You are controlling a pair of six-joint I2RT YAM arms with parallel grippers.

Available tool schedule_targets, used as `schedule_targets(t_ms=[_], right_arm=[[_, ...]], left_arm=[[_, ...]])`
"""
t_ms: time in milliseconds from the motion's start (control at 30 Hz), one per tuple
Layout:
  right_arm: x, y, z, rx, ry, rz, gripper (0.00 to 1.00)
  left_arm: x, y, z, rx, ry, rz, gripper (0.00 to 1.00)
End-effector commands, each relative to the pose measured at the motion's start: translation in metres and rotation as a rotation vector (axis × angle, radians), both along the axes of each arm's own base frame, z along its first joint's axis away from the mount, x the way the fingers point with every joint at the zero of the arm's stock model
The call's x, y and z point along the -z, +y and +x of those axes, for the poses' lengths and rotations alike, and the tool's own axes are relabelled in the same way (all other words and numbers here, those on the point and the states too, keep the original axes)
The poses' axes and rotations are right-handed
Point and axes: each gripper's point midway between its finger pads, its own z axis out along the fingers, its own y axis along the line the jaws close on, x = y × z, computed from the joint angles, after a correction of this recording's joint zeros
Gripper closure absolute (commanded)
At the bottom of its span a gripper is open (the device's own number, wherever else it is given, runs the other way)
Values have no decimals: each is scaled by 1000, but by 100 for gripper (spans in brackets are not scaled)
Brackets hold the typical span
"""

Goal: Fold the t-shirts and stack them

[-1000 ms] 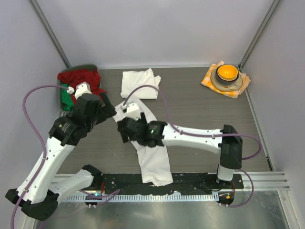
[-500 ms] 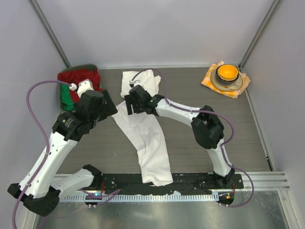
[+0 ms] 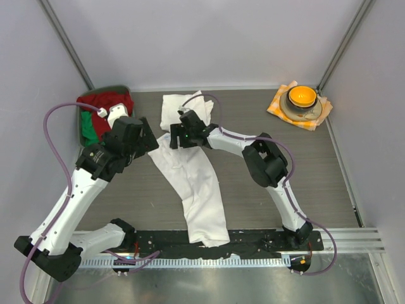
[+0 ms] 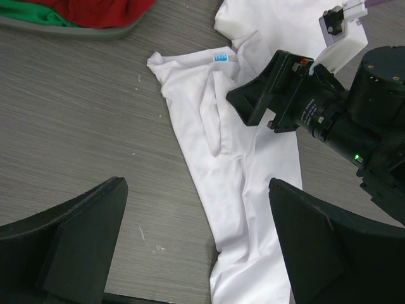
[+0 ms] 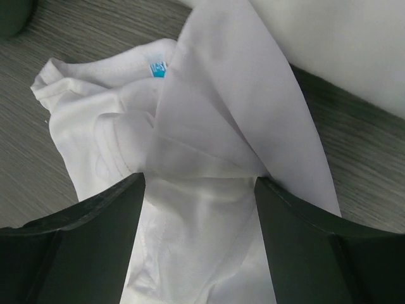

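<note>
Worktop: the dark grey wood-grain worktop (image 3: 304, 171) carried everything, with both arm bases at its near edge.
Long shirt: a plain white thin-cotton t-shirt (image 3: 201, 196), gathered into a long wrinkled strip, ran from the middle of the near edge slantwise toward the far edge, left of centre.
Folded shirt: a second white t-shirt, folded to a rough square (image 3: 180, 111), lay at the far edge, with the strip's collar end just beside or touching it.
Left hand: the black two-finger left hand (image 4: 196, 190) hung released and wide above the strip's left side, holding nothing.
Right hand: the black right hand (image 5: 197, 183) sat low over the collar end, its fingers spread astride a raised ridge of cloth that was not pinched.
Neck label: a small blue tag (image 5: 158, 68) marked the collar, just beyond that ridge.
Step in hand: apparently taking the collar end so the strip could be folded.
Doing it well: the right hand probably needed to clench on the whole ridge, all layers at once. The left hand should take the opposite collar corner, so both lift evenly and the thin cloth does not twist or drag the folded shirt askew.
</note>
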Motion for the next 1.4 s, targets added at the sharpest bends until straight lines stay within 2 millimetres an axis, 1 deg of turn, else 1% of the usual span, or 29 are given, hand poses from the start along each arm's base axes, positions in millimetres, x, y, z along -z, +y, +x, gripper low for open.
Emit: schedule_targets(t_ms=[0, 133, 200, 233, 267, 333, 367, 400, 433, 467, 500, 533, 600, 633, 700, 733, 800, 833, 867, 933, 1100, 1133, 1167, 1200, 1233, 1267, 1300, 1333, 1367], right_arm=[[2, 11, -3, -24, 32, 108, 23], [18, 7, -8, -13, 68, 91, 24], [35, -11, -9, 43, 81, 14, 24], [45, -22, -8, 83, 84, -38, 25], [59, -45, -13, 138, 117, -142, 25], [74, -82, -7, 266, 94, -301, 25], [83, -103, -17, 307, 128, -383, 25], [80, -123, -12, 376, 93, -441, 24], [80, -135, -15, 410, 95, -466, 23], [90, -154, -27, 431, 122, -504, 23], [85, -165, -26, 480, 133, -487, 23], [94, -181, -39, 500, 166, -512, 22], [98, -201, -44, 551, 199, -511, 22], [100, -216, -56, 567, 218, -529, 21], [101, -231, -62, 609, 239, -525, 20], [102, -247, -70, 638, 263, -530, 19], [99, -261, -75, 679, 288, -509, 19], [102, -277, -79, 721, 313, -512, 19], [93, -280, -74, 743, 299, -478, 19], [89, -291, -68, 766, 303, -453, 18], [87, -318, -30, 832, 342, -401, 18], [78, -315, -11, 838, 318, -369, 19], [80, -326, -4, 855, 330, -385, 18], [86, -328, 3, 854, 336, -393, 18], [78, -325, 24, 856, 310, -365, 18], [78, -327, 31, 843, 313, -373, 18], [88, -330, 38, 839, 327, -383, 18], [74, -324, 65, 832, 283, -342, 18], [72, -322, 70, 818, 293, -345, 18]], left_arm=[[-10, -2, 7, 5, -45, -11, 1], [-7, -5, 8, 13, -37, -18, 1], [-8, -5, 8, 14, -39, -20, 1], [-8, -5, 8, 14, -40, -21, 1], [-9, -4, 7, 16, -41, -19, 1], [-9, -4, 7, 15, -46, -19, 1], [-9, -3, 6, 14, -47, -19, 1], [-9, -3, 5, 18, -47, -22, 1], [-10, -3, 5, 18, -51, -25, 1], [-9, -3, 5, 17, -54, -27, 1], [-9, -3, 4, 14, -57, -30, 1], [-8, -2, 3, 17, -53, -30, 0], [-8, -3, 2, 18, -60, -40, 1], [-8, -3, 1, 21, -59, -42, 0], [-8, -2, 0, 18, -63, -45, 0], [-7, -2, 0, 22, -63, -48, 0], [-6, -4, 0, 30, -61, -53, 0], [-4, -5, 0, 30, -58, -54, 0], [-4, -5, 0, 32, -57, -55, 0], [-2, -8, 3, 37, -58, -60, 0], [3, -16, 10, 54, -41, -63, 0], [4, -17, 11, 53, -40, -61, 0], [5, -19, 15, 54, -41, -61, 0], [6, -20, 17, 55, -39, -63, 0], [6, -23, 19, 64, -37, -70, 0], [7, -26, 22, 67, -36, -73, 0], [11, -29, 25, 71, -22, -71, 0], [13, -30, 27, 74, -19, -71, 0], [16, -33, 29, 79, -9, -72, 0]])
